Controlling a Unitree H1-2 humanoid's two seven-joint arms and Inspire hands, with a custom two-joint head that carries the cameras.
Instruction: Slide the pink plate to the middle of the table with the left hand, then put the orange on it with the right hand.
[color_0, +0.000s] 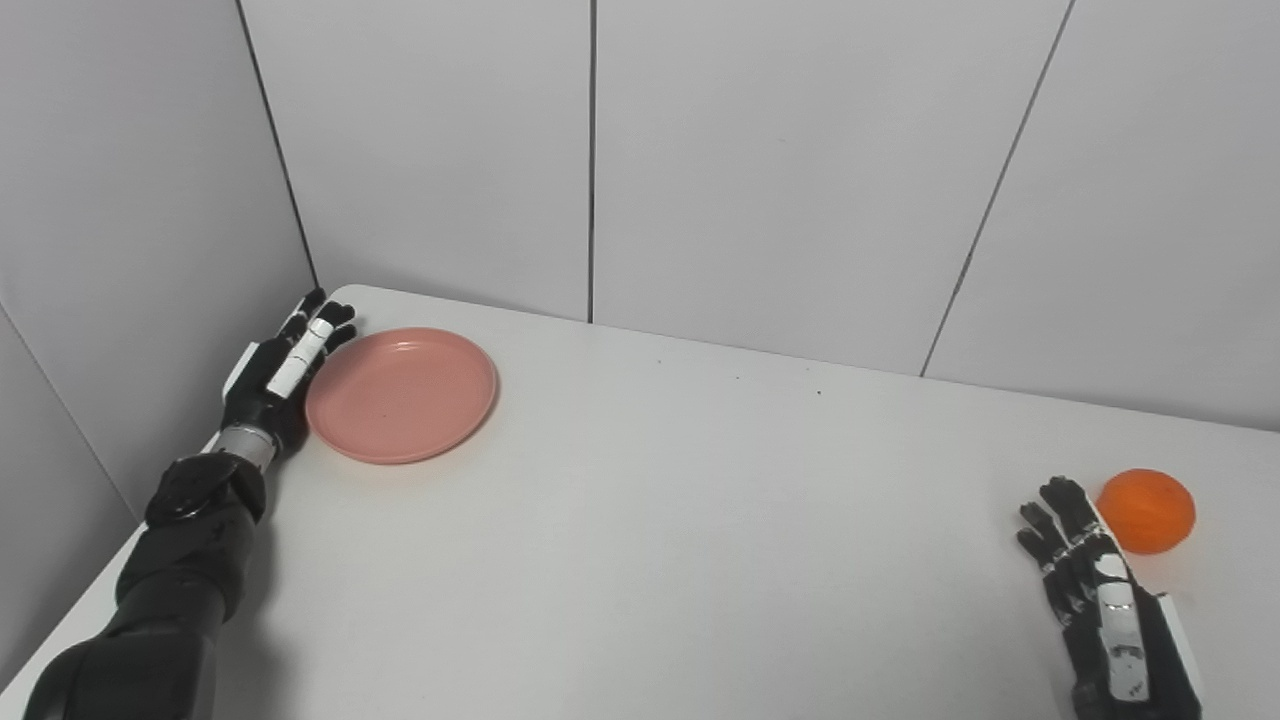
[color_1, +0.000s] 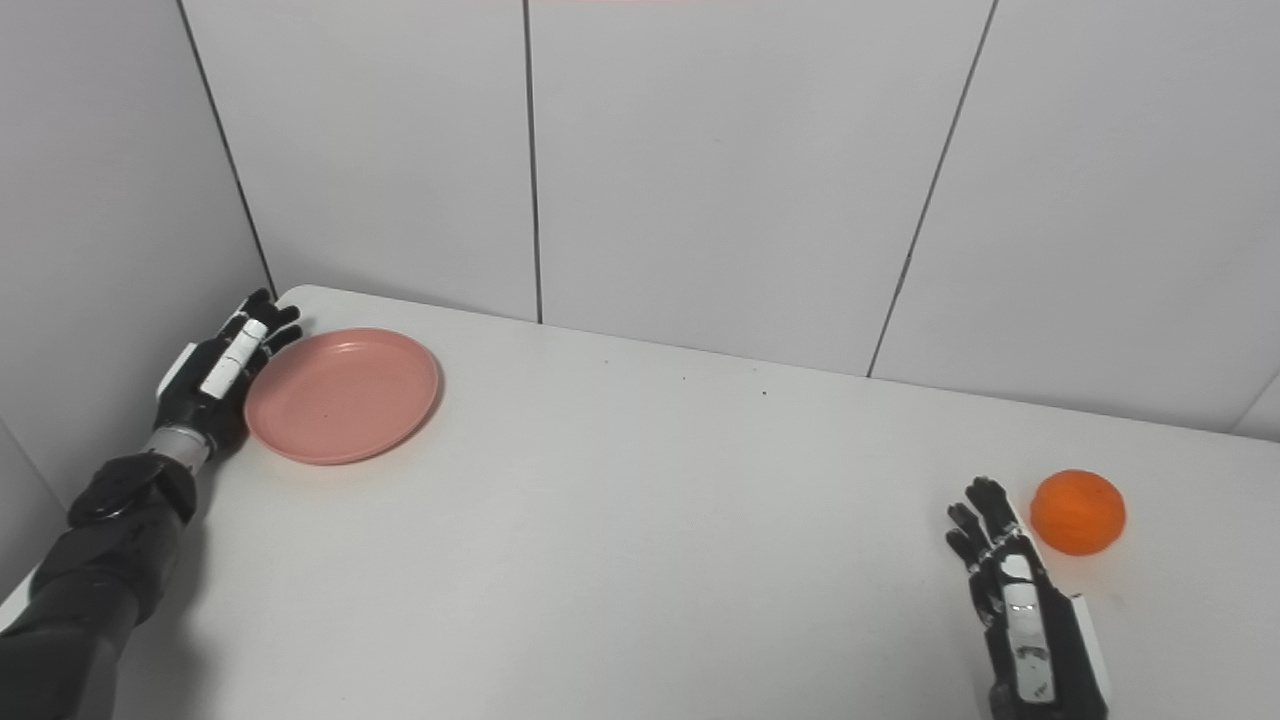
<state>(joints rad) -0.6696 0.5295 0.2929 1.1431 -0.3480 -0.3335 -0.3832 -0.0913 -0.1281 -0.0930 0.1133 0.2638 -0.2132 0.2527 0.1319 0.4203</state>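
At far left corner of desk (color_0: 700, 500), left eye view: pink plate (color_0: 402, 394) lies flat, left robot hand (color_0: 280, 375) w/ fingers spread, holding nothing, against its left rim. Right eye view: orange (color_1: 1077, 512) near right edge; right robot hand (color_1: 1020, 610) just beside it, fingers apart, empty.

Left arm: black, reaching in from the lower left, stretched toward the far left corner.
Left hand (color_0: 283, 372): flat, fingers straight and spread, pointing away, holding nothing.
Right hand (color_0: 1098, 600): low on the right, back turned up, fingers spread slightly and extended forward, empty.
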